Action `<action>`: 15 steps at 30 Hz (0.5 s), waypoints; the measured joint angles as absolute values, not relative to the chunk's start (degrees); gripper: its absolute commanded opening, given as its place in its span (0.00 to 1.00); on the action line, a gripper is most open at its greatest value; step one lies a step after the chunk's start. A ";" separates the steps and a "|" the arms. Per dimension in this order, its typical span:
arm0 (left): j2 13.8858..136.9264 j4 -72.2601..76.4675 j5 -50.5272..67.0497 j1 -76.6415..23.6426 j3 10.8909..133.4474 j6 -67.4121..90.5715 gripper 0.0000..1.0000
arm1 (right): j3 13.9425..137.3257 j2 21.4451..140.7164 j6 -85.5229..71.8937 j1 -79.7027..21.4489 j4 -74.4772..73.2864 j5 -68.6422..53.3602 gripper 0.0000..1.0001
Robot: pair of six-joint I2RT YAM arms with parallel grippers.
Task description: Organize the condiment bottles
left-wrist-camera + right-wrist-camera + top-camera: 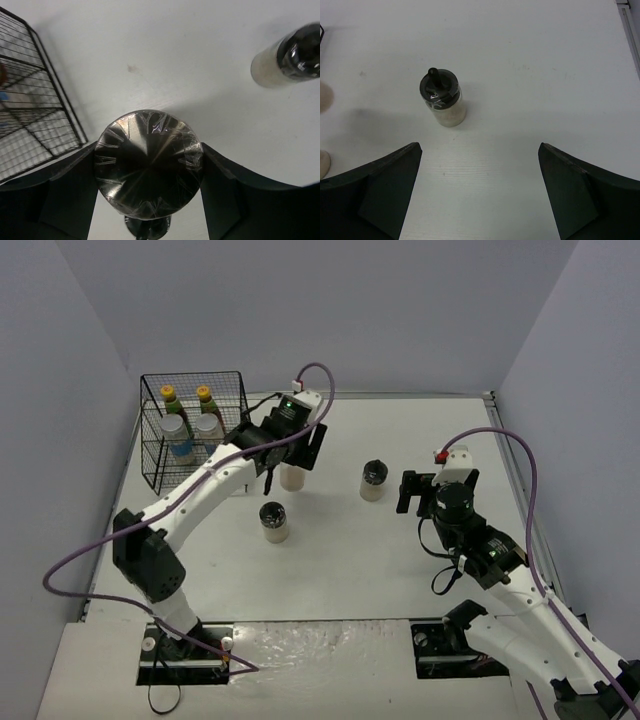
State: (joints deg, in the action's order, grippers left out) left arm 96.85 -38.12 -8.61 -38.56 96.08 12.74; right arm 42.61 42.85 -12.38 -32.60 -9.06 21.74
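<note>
My left gripper [291,462] is shut on a short spice jar [291,478] just right of the rack. In the left wrist view its shiny dark lid [148,164] fills the gap between both fingers [70,195]. Two more black-lidded spice jars stand on the table, one at centre left [273,521] and one at centre [373,480]. My right gripper [413,493] is open and empty right of the centre jar, which shows ahead of it in the right wrist view [442,97]. Two yellow-capped sauce bottles [187,398] and two silver-lidded jars [190,430] stand in the rack.
The black wire rack [150,455] stands at the back left; its corner shows in the left wrist view [35,115]. Another jar [287,57] lies ahead to the right there. Grey walls enclose the table [420,570].
</note>
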 measured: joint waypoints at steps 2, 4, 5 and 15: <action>93.45 -39.72 -10.18 -37.06 100.29 12.41 0.00 | 42.61 42.85 -12.38 -32.60 -9.06 21.74 1.00; 90.04 -40.18 -10.65 -34.58 104.06 12.38 0.00 | 42.61 42.85 -12.38 -32.60 -9.06 21.74 1.00; 88.28 -40.09 -10.64 -32.64 105.64 12.40 0.00 | 42.61 42.85 -12.38 -32.60 -9.06 21.74 1.00; 83.14 -38.40 -10.13 -15.89 108.88 12.44 0.00 | 42.61 42.87 -12.38 -32.60 -9.08 21.71 1.00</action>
State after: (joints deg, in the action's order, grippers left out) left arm 83.14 -38.40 -10.13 -15.89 108.88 12.44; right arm 42.61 42.87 -12.38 -32.60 -9.08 21.71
